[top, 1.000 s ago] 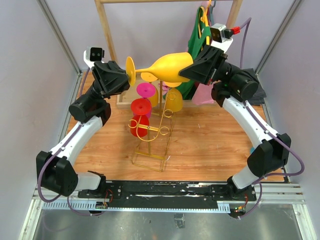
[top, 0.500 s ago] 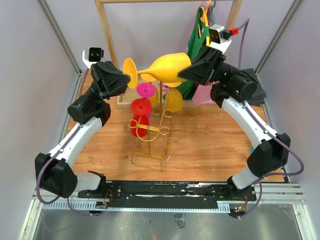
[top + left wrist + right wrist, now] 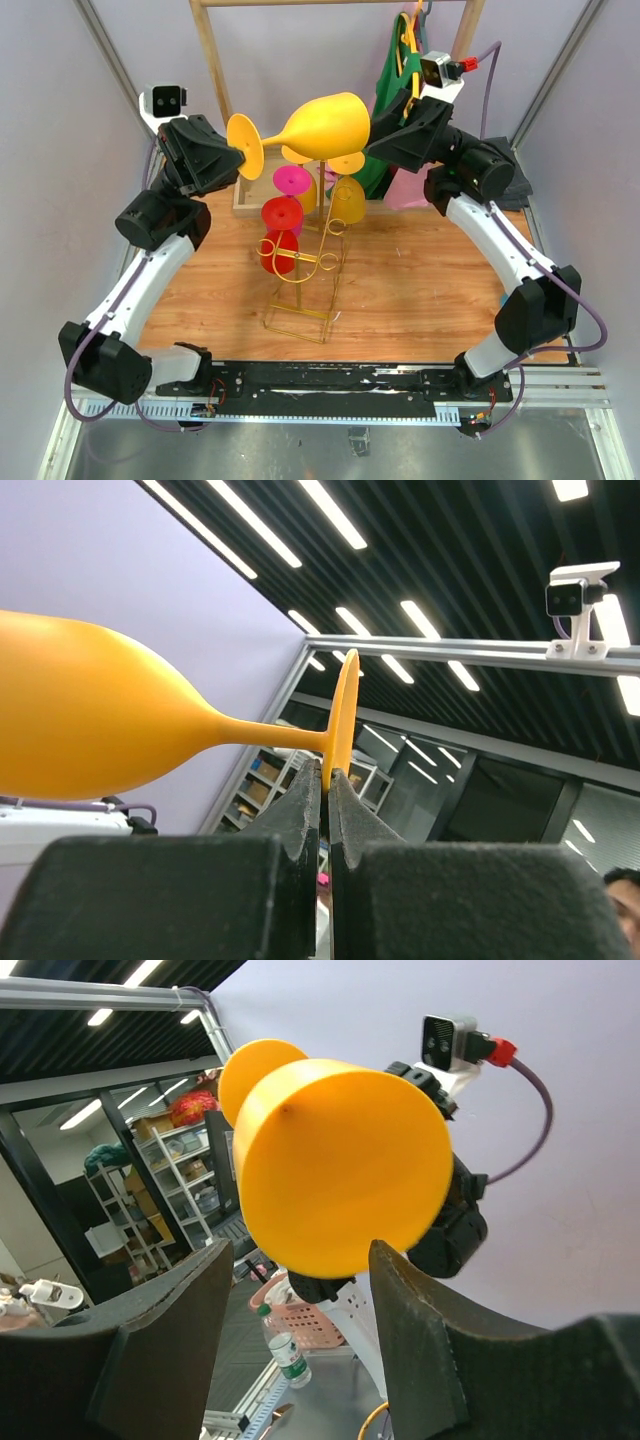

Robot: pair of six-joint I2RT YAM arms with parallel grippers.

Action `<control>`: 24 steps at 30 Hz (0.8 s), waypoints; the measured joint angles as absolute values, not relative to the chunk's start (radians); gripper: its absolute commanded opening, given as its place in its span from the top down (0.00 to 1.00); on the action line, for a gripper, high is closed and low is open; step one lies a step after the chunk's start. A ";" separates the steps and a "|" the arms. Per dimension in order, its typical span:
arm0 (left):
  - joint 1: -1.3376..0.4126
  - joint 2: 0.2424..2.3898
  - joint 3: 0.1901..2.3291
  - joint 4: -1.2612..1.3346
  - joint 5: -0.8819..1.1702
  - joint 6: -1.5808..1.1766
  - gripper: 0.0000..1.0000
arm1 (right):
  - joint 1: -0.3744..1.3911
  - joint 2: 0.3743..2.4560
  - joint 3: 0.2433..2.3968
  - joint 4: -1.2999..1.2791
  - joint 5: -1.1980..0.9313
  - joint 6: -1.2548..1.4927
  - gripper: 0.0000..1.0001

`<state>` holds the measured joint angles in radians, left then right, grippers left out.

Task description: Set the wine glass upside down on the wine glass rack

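Note:
The yellow wine glass [image 3: 325, 125] lies on its side in the air above the rack, foot to the left. My left gripper [image 3: 230, 158] is shut on the rim of its foot; in the left wrist view the fingers [image 3: 305, 800] pinch the thin foot disc [image 3: 345, 715], with the bowl [image 3: 90, 730] stretching left. My right gripper [image 3: 377, 135] stands open just off the bowl's mouth end; in its own view the bowl [image 3: 340, 1160] sits beyond the spread fingers [image 3: 415, 1330], untouched. The gold wire wine glass rack [image 3: 318, 262] stands on the table below.
Pink [image 3: 292, 180], red [image 3: 282, 213] and yellow [image 3: 348, 200] glasses hang on the rack. A wooden clothes rail frame [image 3: 212, 60] stands behind, with green cloth and hangers [image 3: 398, 80] at its right. A pink basket [image 3: 405, 188] sits outside the work cell.
My right gripper has opened and let go of the bowl. My left gripper has shut on the foot and carried the glass slightly up and to the left.

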<state>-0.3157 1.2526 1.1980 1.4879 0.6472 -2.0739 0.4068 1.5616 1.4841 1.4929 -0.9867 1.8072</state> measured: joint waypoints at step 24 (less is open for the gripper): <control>-0.204 0.929 1.550 -0.010 0.538 -1.364 1.00 | 0.184 1.303 1.287 1.006 -1.065 1.396 0.43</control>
<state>-0.2043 0.9291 1.5501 -0.0097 0.5381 -1.3643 0.1837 1.3029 1.2865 1.0058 -1.0653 1.3956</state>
